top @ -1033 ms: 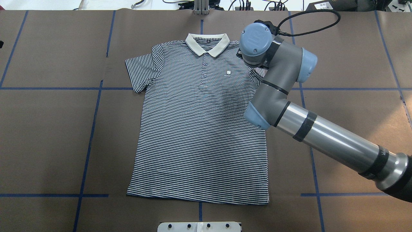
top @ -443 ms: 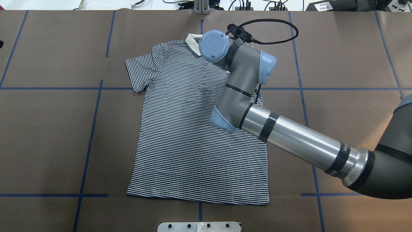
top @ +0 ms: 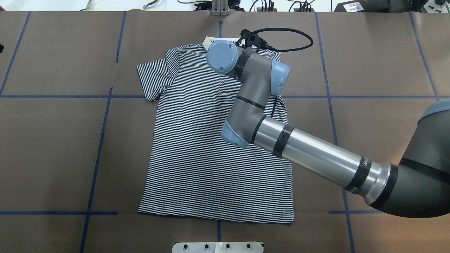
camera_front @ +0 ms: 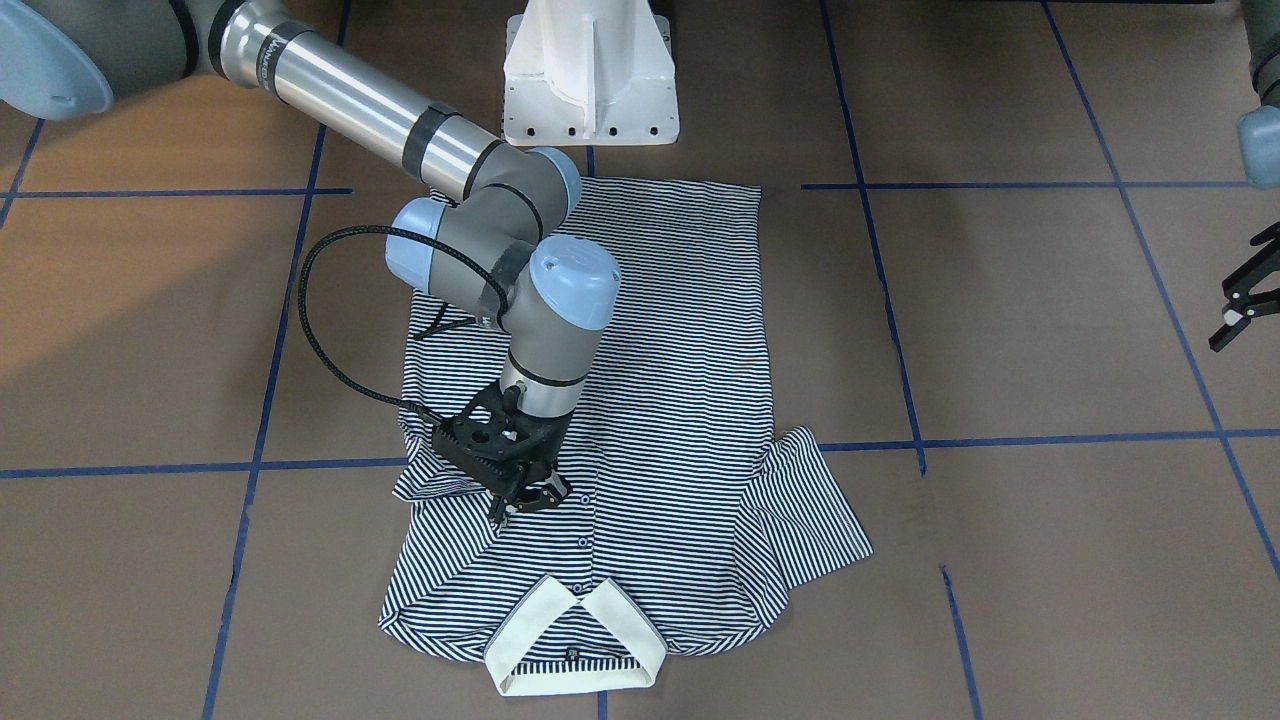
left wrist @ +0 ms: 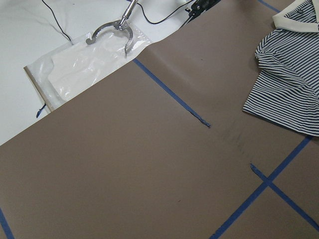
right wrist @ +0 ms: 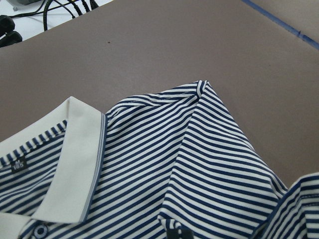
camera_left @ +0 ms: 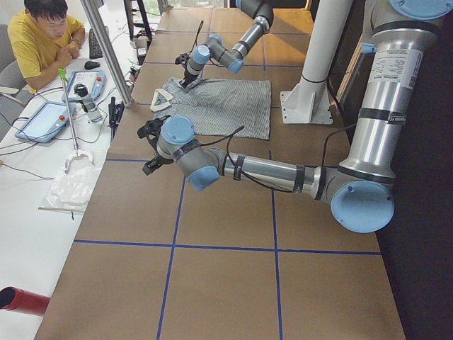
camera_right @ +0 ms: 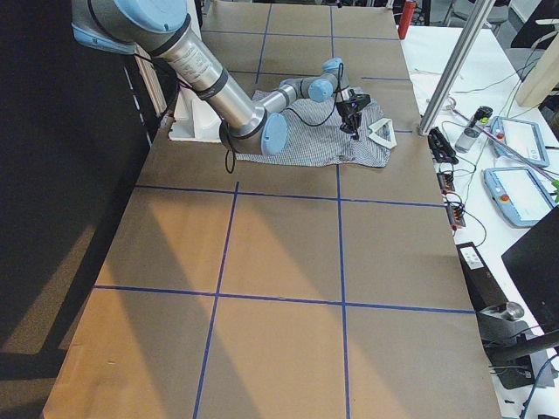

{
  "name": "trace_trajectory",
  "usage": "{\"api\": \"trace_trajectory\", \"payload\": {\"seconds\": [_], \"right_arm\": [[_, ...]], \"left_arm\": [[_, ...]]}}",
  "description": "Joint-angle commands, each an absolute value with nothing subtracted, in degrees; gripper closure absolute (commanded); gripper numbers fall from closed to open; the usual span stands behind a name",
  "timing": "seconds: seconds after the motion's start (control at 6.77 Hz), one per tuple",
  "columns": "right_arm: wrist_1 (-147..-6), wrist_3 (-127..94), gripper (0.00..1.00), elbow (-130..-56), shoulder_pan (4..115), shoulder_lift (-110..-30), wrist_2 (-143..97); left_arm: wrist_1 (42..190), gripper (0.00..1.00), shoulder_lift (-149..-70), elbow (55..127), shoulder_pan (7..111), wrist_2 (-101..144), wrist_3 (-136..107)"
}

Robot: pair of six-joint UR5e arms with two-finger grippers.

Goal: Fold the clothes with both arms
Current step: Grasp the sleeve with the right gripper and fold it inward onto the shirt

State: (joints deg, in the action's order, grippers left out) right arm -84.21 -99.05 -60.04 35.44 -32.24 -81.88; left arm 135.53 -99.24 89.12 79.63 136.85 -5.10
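Striped polo shirt [top: 211, 165] lies flat and face-up at mid-worktop [top: 52, 147], collar [camera_front: 575, 640] away from the robot. Right gripper [camera_front: 518, 497] sits over the chest, clenched on sleeve [camera_front: 435, 470] fabric drawn inward across the body. Left gripper [camera_front: 1232, 305] is spread apart, holding nothing, well apart from the shirt.

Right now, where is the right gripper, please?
In the front-facing view, the right gripper is left of centre, over the polo shirt, beside its buttons.
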Motion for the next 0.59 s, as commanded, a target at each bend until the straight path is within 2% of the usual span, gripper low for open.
{"api": "trace_trajectory", "payload": {"seconds": [0.0, 0.15, 0.44], "right_arm": [[-84.29, -91.55, 0.00, -61.16, 36.81, -32.17, -82.69], [-84.03, -86.71, 0.00, -61.95, 39.61, -32.43, -88.36], [-74.77, -78.34, 0.00, -69.23, 43.14, -40.56, -96.64]], "left_arm": [[135.53, 0.00, -99.23, 89.12, 79.63, 136.85, -5.10], [135.53, 0.00, -99.23, 89.12, 79.63, 136.85, -5.10], [135.61, 0.00, -99.23, 89.12, 79.63, 136.85, -5.10]]}}
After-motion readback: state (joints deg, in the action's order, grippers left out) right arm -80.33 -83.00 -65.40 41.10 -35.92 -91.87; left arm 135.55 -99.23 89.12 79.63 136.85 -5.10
